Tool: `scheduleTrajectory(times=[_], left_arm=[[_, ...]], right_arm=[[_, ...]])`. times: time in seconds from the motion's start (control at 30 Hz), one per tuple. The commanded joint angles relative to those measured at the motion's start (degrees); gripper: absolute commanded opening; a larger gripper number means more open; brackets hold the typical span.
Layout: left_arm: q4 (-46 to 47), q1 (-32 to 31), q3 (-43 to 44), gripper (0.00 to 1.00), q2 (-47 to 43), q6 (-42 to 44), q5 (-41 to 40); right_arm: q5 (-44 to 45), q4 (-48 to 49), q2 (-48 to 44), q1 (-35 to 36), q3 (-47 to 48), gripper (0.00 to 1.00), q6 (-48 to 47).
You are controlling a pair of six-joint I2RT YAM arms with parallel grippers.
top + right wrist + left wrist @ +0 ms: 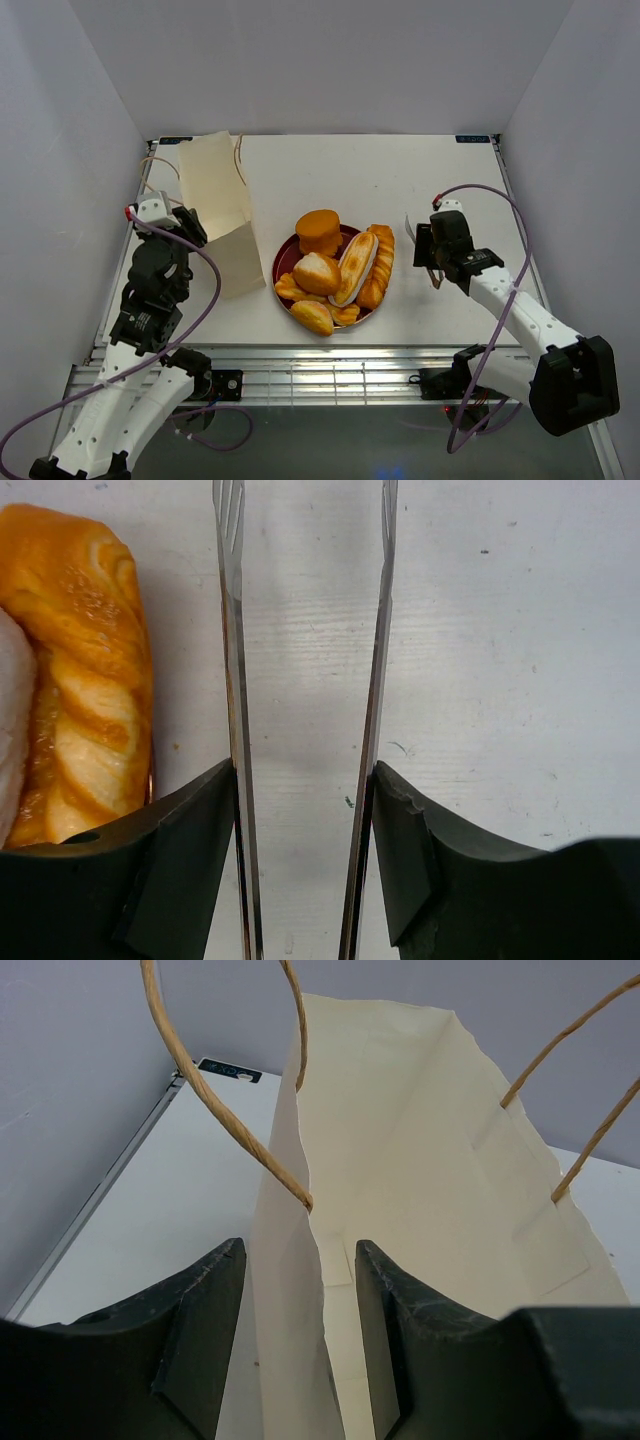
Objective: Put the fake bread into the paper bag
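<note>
The fake bread lies piled on a dark red plate [281,270]: a thick round bun [319,232], a cream-striped loaf [357,266], a braid [382,262] and oval rolls [316,273]. The paper bag [215,200] stands open-topped to their left. My left gripper [300,1250] is at the bag's near rim, one finger inside and one outside its side wall [285,1290], with gaps on both sides. My right gripper [303,770] is shut on metal tongs [232,680], whose arms are spread with nothing between them, just right of the braid [90,680].
String handles [215,1100] arc over the bag's mouth. The table's raised left edge [100,1200] runs close beside the bag. Grey walls enclose the table on three sides. Bare tabletop [400,180] lies behind the plate and under the tongs.
</note>
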Motion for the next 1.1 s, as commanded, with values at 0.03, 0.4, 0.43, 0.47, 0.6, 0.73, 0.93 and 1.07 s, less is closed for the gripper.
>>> scheduleTrajectory(times=[0.03, 0.4, 0.43, 0.47, 0.6, 0.73, 0.93, 1.07], left_arm=[[-0.04, -0.26, -0.85, 0.59, -0.78, 0.36, -0.38], [-0.04, -0.26, -1.03, 0.59, -1.04, 0.27, -1.17], [-0.04, -0.26, -1.03, 0.59, -1.13, 0.27, -1.17], [-0.04, -0.26, -1.03, 0.59, -1.13, 0.27, -1.17], [0.04, -0.17, -1.12, 0.59, -1.48, 0.27, -1.52], [0.13, -0.26, -1.12, 0.59, -1.31, 0.27, -1.43], [0.13, -0.26, -1.2, 0.59, -1.39, 0.18, -1.26], [0.22, -0.26, -1.29, 0.59, -1.31, 0.1, -1.08]], right_arm=[[-1.72, -3.12, -3.21, -0.28, 4.81, 0.61, -0.41], [-6.99, -9.27, -6.55, -0.01, 10.69, 0.63, -3.4], [-7.52, -9.02, -6.73, -0.01, 10.87, 0.63, -3.75], [-8.13, -8.75, -6.73, 0.08, 11.05, 0.63, -4.1], [-10.15, -9.8, -6.64, 0.43, 13.6, 0.62, -4.9], [-12.35, -10.33, -6.73, 1.92, 16.75, 0.62, -5.42], [-14.9, -11.82, -5.32, 7.44, 19.84, 0.6, -7.1], [-16.66, -11.56, -4.88, 10.35, 20.81, 0.6, -6.75]])
